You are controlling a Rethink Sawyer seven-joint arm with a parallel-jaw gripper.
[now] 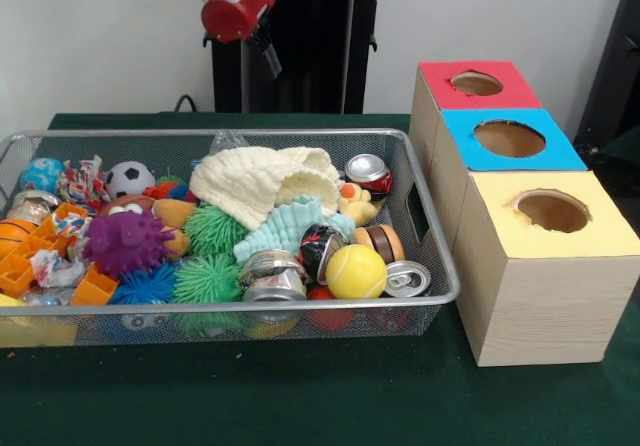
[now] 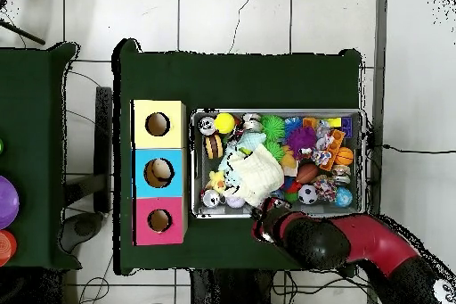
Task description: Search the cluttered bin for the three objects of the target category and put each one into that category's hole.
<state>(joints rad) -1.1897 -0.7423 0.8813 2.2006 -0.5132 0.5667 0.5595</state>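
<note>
Closest to me in the front view, the wire bin (image 1: 430, 296) sits on the green table (image 1: 300, 396), full of toys. At its near edge I see a squashed silver can (image 1: 272, 274), a yellow tennis ball (image 1: 356, 271) and another can (image 1: 408, 279) lying on its side. A spiky purple ball (image 1: 125, 241) and spiky green balls (image 1: 207, 278) sit a bit left. Behind them a white cloth (image 1: 262, 179) lies on top of the pile, with a red can (image 1: 368, 174) just beside it and a small soccer ball (image 1: 129, 178) farther left. Right of the bin stand three boxes with holes: the yellow box (image 1: 590, 228) nearest, the blue box (image 1: 555, 146) next, the red box (image 1: 520, 91) farthest. Past the bin, the gripper (image 1: 268, 58) hangs up high at the bin's back edge. I cannot tell if the claw is open or closed.
</note>
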